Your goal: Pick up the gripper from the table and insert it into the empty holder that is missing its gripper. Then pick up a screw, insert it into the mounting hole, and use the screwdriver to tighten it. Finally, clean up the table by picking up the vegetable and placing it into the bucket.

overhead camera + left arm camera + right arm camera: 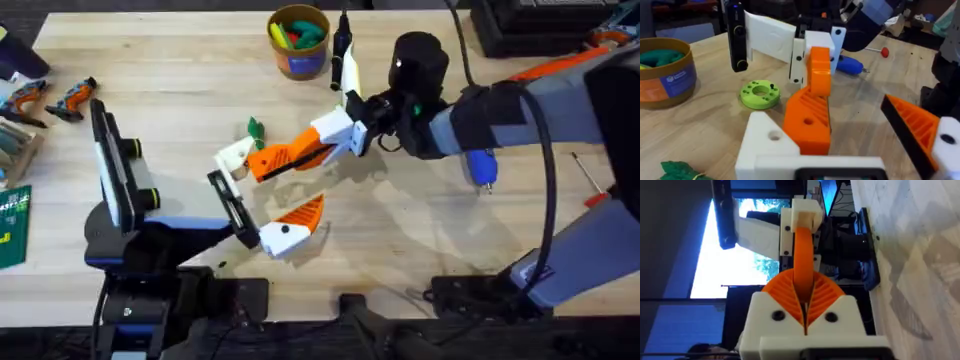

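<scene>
My right gripper [338, 138] is shut on the gripper [285, 156], an orange wedge, and holds it against the holder [235, 156], the bare white finger of my left gripper [268, 196]. The left gripper stands open, and its other finger carries an orange pad [302, 214]. In the left wrist view the wedge [807, 117] lies along the holder [765, 145]. The blue screwdriver [483, 166] lies under the right arm. The dark-green vegetable [255, 128] lies just behind the holder. The bucket [298, 62] stands at the back centre with toy pieces inside.
A lime-green disc [760, 94] lies on the table beyond the holder. A thin red-handled rod [590, 180] lies at the right. Orange-and-black tools [72, 97] and a green packet [12, 225] sit at the left edge. A black pen-like tool [342, 42] lies beside the bucket.
</scene>
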